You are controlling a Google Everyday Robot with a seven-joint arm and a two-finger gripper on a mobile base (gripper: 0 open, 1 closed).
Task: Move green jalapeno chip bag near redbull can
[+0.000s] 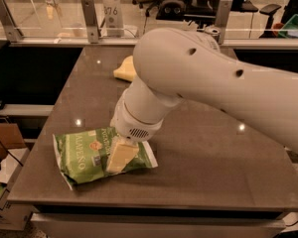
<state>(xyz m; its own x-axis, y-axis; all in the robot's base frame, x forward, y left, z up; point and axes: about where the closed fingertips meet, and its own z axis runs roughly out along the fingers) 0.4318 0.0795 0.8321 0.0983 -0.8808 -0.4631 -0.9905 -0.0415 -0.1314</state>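
Note:
The green jalapeno chip bag (84, 155) lies flat near the front left corner of the dark table (213, 152). My gripper (120, 157) comes down from the large white arm (203, 83) and sits over the right half of the bag, touching or just above it. Only the shiny top rim of the redbull can (213, 32) shows, at the far edge of the table behind the arm. The can is far from the bag.
A pale yellow sponge (124, 69) lies at the far middle of the table, half hidden by the arm. A glass barrier with metal posts (89, 19) runs along the far edge. A cardboard box (5, 138) stands on the floor to the left.

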